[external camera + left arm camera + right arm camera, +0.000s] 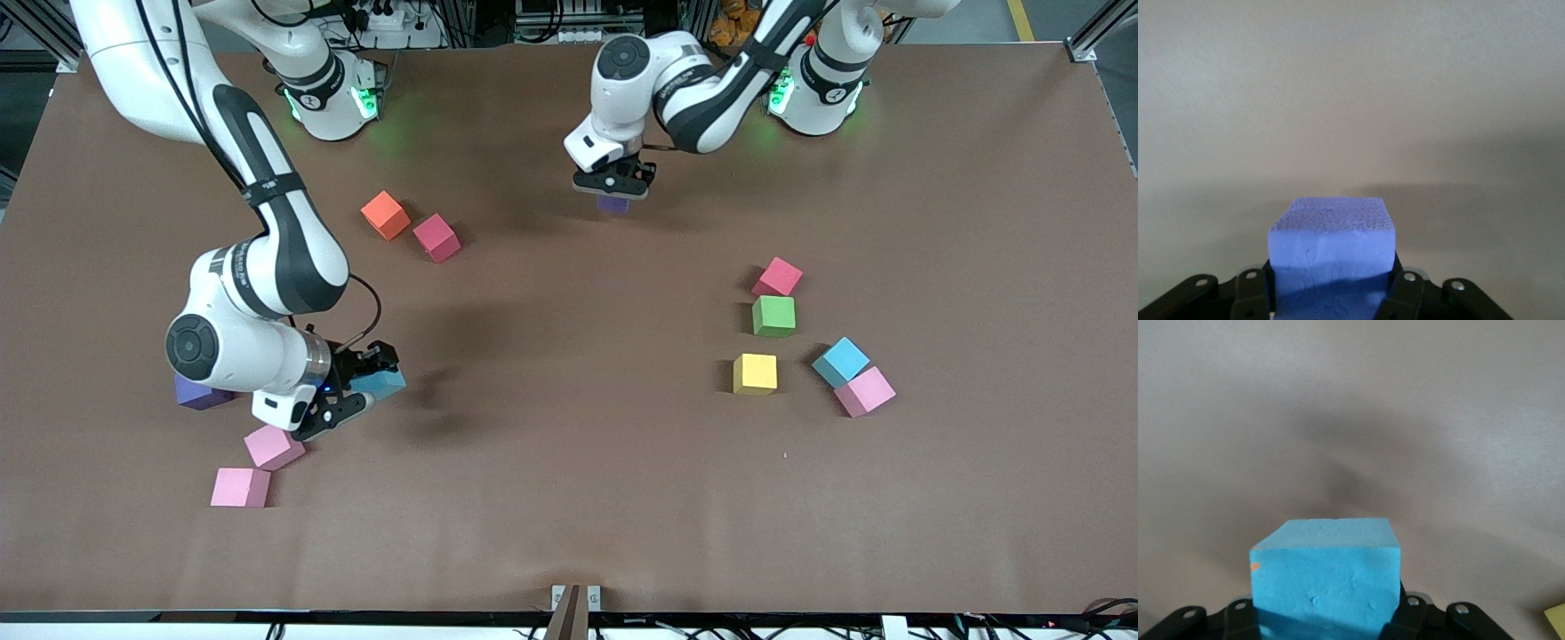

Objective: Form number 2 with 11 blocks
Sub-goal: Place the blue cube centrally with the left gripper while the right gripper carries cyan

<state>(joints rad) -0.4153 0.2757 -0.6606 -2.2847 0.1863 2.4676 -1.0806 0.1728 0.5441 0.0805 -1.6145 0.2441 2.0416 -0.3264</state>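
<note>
Where the brown desk (569,498) comes closest to the front camera, toward the right arm's end, lies a matte pink foam cube (240,487), and a second pink foam cube (273,446) sits just beside it, slightly farther from the camera. Above that second cube hangs the right end effector (360,391), its fingers clamped on a light blue foam cube (1326,577), which the right wrist view shows filling the space between the pads. A purple foam cube (197,393) rests on the desk beside it, half hidden under the right arm's wrist. Toward the left arm's end, a third pink foam cube (864,391) touches a second light blue foam cube (840,361), with a yellow foam cube (755,373) near them, more toward the desk's middle. Farther from the camera than the yellow one stands a green foam cube (773,316), and a crimson foam cube (778,277) lies just beside that, farther still. Toward the right arm's end again, a second crimson foam cube (436,237) touches an orange foam cube (385,215). The left end effector (613,188) hangs over bare desk near the arms' bases, gripping a second purple foam cube (1331,253). No digit 2 is formed; the cubes are scattered.
</note>
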